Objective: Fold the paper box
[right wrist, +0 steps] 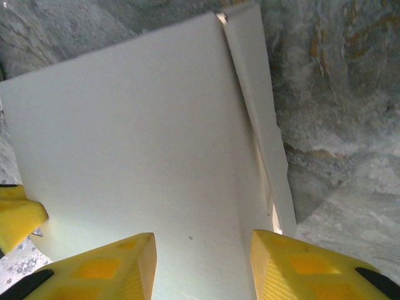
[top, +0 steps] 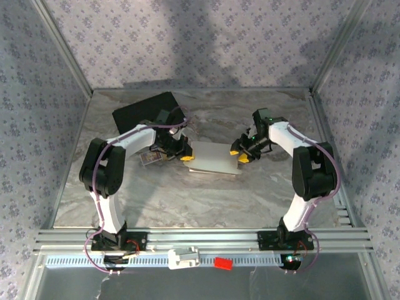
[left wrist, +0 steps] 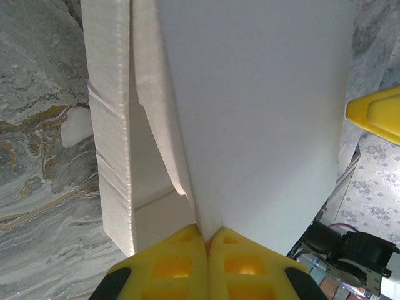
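The white paper box (top: 215, 157) lies mid-table, partly folded. My left gripper (top: 184, 155) is at its left edge and my right gripper (top: 239, 154) at its right edge. In the left wrist view, the left gripper (left wrist: 208, 240) is shut, pinching the near edge of the box's broad top panel (left wrist: 262, 94); a side wall with a tucked flap (left wrist: 115, 125) stands to the left. In the right wrist view, the right gripper (right wrist: 203, 262) is open, its yellow fingers (right wrist: 106, 269) spread over the box's top panel (right wrist: 137, 125), with a side flap (right wrist: 259, 125) to the right.
A black rectangular case (top: 145, 109) lies at the back left, behind the left arm. A tiny printed card (top: 150, 159) sits on the table beside the left gripper. Metal frame posts and patterned walls enclose the marble-look table (top: 206, 200).
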{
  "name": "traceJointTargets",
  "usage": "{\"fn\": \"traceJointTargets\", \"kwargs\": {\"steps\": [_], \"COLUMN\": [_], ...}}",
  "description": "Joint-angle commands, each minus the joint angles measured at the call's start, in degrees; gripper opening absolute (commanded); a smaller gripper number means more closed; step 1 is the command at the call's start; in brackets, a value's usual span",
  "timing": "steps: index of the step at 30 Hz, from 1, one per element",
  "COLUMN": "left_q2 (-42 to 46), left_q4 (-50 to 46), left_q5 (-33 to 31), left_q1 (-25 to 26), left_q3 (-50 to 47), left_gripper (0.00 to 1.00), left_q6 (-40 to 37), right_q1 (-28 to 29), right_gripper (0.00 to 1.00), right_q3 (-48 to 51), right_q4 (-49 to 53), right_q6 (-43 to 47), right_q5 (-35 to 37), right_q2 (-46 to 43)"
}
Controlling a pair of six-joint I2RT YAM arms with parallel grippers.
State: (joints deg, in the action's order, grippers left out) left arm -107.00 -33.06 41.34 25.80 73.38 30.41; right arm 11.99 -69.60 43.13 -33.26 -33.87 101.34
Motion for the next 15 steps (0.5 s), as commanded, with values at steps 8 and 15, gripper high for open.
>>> {"fn": "traceJointTargets", "kwargs": {"steps": [8,15], "left_q2": [-0.91,-0.8], "left_q4": [-1.24,-5.39], "left_q5": [-0.82,-4.92], "left_q1": [-0.23,0.13], "left_q3": [0.56,1.23], "left_gripper": [0.02,0.12], "left_q6": [-1.06,-3.36], "right_q1": [2.96,3.24], "right_gripper": [0.31,0.17], "right_q3": [4.57,3.99], "right_q4": [-0.69,-1.23], "right_q6": [-0.83,-1.99], "right_q5": [-1.46,-0.35], "right_q2": [-1.36,-1.06]}}
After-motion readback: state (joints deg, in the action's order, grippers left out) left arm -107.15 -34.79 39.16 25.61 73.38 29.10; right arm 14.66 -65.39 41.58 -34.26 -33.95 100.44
